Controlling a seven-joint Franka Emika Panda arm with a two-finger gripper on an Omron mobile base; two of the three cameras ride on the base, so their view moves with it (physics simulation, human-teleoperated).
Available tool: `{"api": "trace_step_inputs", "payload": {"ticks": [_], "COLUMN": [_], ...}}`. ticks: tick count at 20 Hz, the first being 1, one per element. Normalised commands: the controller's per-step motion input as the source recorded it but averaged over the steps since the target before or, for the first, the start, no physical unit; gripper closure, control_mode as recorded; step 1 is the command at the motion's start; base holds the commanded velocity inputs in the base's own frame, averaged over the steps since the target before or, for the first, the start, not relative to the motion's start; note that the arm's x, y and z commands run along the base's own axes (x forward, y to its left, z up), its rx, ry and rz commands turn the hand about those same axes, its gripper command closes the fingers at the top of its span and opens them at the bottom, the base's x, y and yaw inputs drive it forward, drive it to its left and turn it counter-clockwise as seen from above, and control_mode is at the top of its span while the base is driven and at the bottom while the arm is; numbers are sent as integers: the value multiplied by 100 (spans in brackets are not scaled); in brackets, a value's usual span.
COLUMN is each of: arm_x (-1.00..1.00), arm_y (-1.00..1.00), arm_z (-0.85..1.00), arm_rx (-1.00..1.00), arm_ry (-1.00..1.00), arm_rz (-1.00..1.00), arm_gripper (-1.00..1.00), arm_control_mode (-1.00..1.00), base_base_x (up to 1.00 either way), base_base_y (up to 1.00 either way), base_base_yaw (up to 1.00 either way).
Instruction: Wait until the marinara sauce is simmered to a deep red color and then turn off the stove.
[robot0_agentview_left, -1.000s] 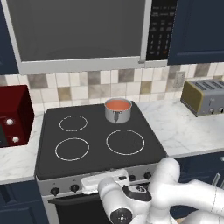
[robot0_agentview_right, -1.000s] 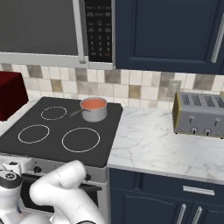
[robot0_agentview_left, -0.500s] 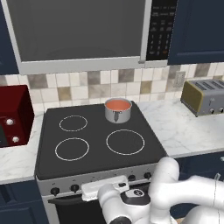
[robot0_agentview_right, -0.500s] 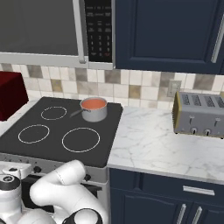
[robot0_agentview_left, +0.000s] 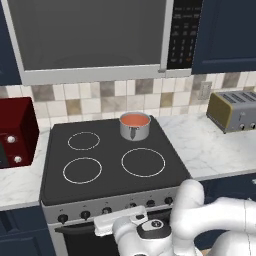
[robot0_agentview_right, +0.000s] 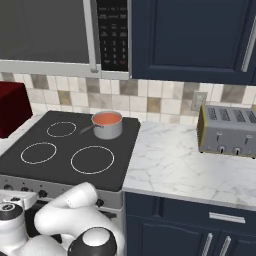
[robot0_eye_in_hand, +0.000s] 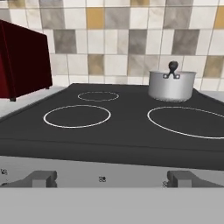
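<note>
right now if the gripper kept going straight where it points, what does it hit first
Probably the stove's silver front edge, just ahead of the open gripper. If it cleared that, the black top lies beyond, with the saucepan off to the right.

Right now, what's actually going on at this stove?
A steel saucepan of marinara sauce, orange-red, sits on the back right ring of the stove. The gripper is open and holds nothing; it is low at the stove's front panel, looking across the cooktop. No knob is being touched. A toaster stands on the counter to the right.
</note>
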Motion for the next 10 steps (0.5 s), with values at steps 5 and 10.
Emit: {"api": "trace_step_inputs", "payload": {"ticks": [5,10], "arm_x": [0,0], "arm_y": [-6,0], "arm_z": [-25,-25], "arm_rx": [-7,-12], "arm_ry": [0,0], "arm_rz": [0,0], "arm_gripper": [-100,-100], "arm_control_mode": [-100,-100], "base_base_x": [0,0], "base_base_y": [0,0], "base_base_yaw": [0,0]}}
